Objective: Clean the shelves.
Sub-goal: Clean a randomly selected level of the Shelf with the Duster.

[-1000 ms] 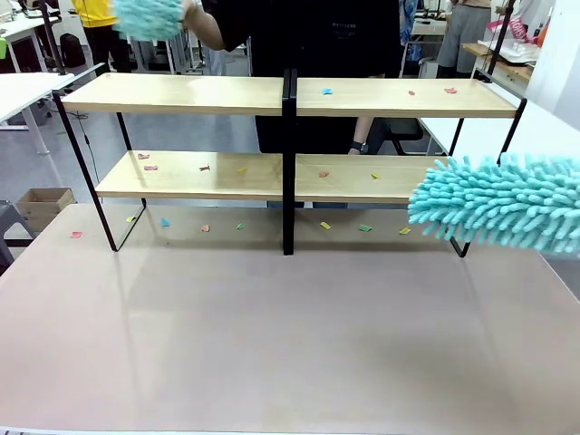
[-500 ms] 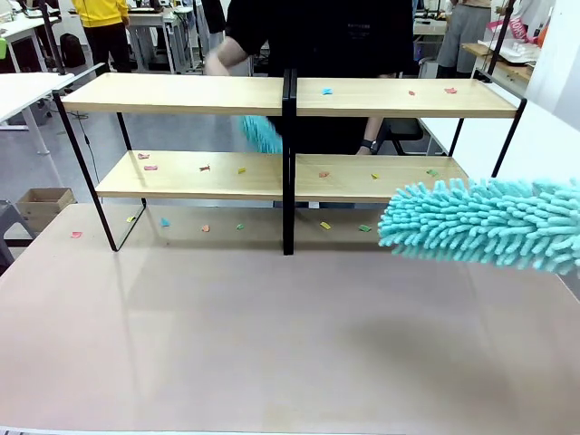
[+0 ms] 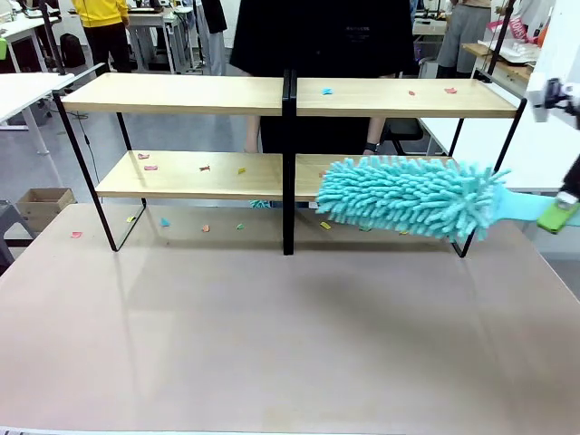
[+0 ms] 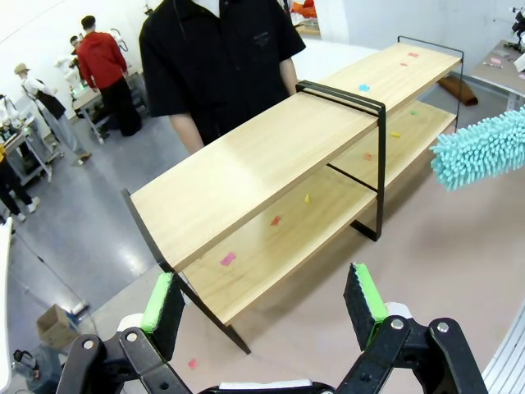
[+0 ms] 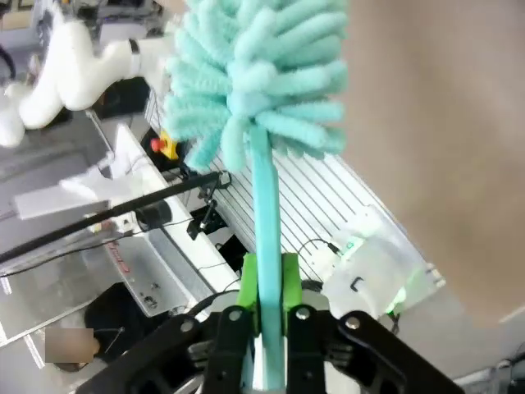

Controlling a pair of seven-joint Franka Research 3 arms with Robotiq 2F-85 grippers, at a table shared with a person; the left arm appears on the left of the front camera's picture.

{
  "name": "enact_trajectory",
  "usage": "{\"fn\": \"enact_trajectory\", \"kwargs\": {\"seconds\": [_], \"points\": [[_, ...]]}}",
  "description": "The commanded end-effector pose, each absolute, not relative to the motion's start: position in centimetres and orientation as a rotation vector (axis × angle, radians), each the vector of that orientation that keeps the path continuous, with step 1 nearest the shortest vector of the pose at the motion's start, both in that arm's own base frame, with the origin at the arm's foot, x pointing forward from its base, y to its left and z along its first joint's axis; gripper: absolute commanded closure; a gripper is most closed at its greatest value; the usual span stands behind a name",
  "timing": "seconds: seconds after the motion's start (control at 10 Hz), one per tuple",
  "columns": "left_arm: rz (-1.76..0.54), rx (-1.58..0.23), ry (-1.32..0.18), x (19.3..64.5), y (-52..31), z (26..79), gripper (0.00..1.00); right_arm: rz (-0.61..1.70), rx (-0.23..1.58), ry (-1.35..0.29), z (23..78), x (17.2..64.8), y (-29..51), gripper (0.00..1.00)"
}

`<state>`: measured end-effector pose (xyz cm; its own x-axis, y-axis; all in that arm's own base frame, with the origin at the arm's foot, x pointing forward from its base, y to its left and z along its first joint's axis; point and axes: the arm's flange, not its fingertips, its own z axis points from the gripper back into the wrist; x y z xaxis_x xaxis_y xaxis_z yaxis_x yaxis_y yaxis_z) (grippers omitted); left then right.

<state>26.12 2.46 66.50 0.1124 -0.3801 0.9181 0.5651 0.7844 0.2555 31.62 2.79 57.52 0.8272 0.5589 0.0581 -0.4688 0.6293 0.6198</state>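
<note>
A wide two-tier rack of light wooden shelves point(image 3: 181, 93) on a thin black frame stands along the far edge of the pale counter point(image 3: 272, 344), with small coloured paper scraps point(image 3: 150, 167) scattered on its boards. The right claw point(image 5: 268, 283) is clamped tight on the handle of a fluffy turquoise microfibre duster point(image 3: 408, 195), whose head lies across the front of the lower right board. The left claw point(image 4: 261, 300) gapes wide, holding nothing. A person in a black shirt point(image 3: 317, 36) stands behind the shelves.

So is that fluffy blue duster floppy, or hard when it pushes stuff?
Probably soft: the duster head is loose fluffy strands that should bend against the shelves. Its thin handle looks stiff, standing straight out of the right fingers. Likely light, being mostly fluff.
</note>
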Motion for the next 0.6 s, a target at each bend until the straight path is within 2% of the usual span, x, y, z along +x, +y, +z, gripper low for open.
{"fn": "enact_trajectory", "kwargs": {"seconds": [0.0, 0.2, 0.3, 0.5], "points": [[-0.696, -0.165, -1.282, 26.1, 2.5, 66.5, 0.00, 0.669, 0.698, 0.100, 58.4, 31.1, 4.1, 0.87], [-0.696, -0.165, -1.282, 26.1, 2.5, 66.5, 0.00, 0.721, 0.724, -0.126, 61.0, 30.4, 5.3, 0.87], [-0.696, -0.165, -1.282, 26.1, 2.5, 66.5, 0.00, 0.788, 0.763, -0.173, 63.3, 30.1, 5.1, 0.87], [-0.696, -0.165, -1.282, 26.1, 2.5, 66.5, 0.00, 0.737, 0.742, -0.308, 65.8, 32.2, 5.2, 0.87]]}}
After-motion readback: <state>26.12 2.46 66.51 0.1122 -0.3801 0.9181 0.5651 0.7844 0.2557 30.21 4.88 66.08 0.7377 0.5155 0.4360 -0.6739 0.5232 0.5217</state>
